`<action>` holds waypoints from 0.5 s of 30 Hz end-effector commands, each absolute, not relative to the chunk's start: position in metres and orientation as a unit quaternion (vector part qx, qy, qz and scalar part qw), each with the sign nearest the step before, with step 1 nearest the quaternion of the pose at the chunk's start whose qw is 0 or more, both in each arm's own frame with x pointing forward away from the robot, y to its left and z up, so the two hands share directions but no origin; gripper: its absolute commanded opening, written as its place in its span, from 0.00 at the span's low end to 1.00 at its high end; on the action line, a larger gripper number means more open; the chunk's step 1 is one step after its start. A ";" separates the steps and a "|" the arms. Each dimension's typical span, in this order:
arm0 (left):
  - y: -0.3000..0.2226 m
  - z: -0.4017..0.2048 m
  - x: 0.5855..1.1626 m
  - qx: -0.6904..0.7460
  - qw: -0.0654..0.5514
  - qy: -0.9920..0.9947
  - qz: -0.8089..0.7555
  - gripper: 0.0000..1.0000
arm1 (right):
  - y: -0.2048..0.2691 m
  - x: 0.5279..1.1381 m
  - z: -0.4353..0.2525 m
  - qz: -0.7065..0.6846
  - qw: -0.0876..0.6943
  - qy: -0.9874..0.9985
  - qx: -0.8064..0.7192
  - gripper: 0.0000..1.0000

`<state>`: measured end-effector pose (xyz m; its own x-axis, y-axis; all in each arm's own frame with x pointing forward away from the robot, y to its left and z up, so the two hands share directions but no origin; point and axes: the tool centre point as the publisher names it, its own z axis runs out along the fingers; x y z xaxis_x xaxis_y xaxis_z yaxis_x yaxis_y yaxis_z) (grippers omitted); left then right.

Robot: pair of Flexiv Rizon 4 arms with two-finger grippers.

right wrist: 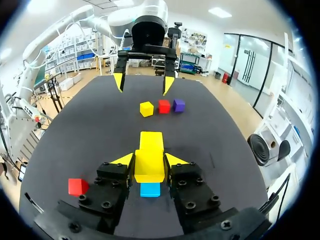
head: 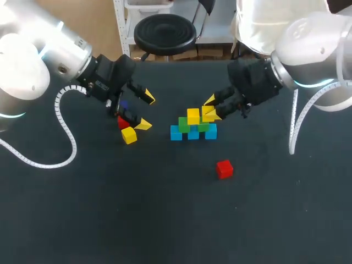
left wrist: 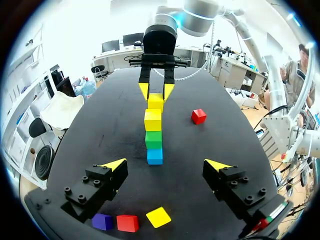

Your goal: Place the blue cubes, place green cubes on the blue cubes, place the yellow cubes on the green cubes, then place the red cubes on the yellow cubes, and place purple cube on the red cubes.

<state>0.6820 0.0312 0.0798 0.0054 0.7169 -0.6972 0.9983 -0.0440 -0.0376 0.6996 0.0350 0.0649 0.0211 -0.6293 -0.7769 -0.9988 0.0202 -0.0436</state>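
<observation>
Three blue cubes (head: 193,133) form a row in mid-table, with green cubes (head: 183,124) on them and a yellow cube (head: 193,116) on the greens. My right gripper (head: 212,111) is shut on a second yellow cube (right wrist: 149,167), held beside the first over the right green cube (head: 203,127). A blue cube (right wrist: 150,189) shows under it. My left gripper (left wrist: 166,165) hangs open and empty over a loose yellow cube (left wrist: 158,217), a red cube (left wrist: 127,223) and a purple cube (left wrist: 102,221). Another red cube (head: 224,169) lies alone in front of the stack.
The loose yellow cube (head: 128,135) and red cube (head: 122,122) lie left of the stack, partly under my left gripper (head: 142,111). The black table (head: 165,220) stretches bare toward the near edge.
</observation>
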 end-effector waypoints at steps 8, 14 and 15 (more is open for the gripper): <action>0.032 0.079 0.681 0.664 0.250 0.644 -0.284 1.00 | 0.037 0.704 0.064 0.292 0.308 0.639 -0.642 0.00; 0.032 0.079 0.681 0.664 0.250 0.644 -0.284 1.00 | 0.039 0.703 0.063 0.293 0.302 0.640 -0.643 0.00; 0.032 0.079 0.681 0.664 0.250 0.644 -0.284 1.00 | 0.039 0.703 0.063 0.293 0.301 0.641 -0.642 0.00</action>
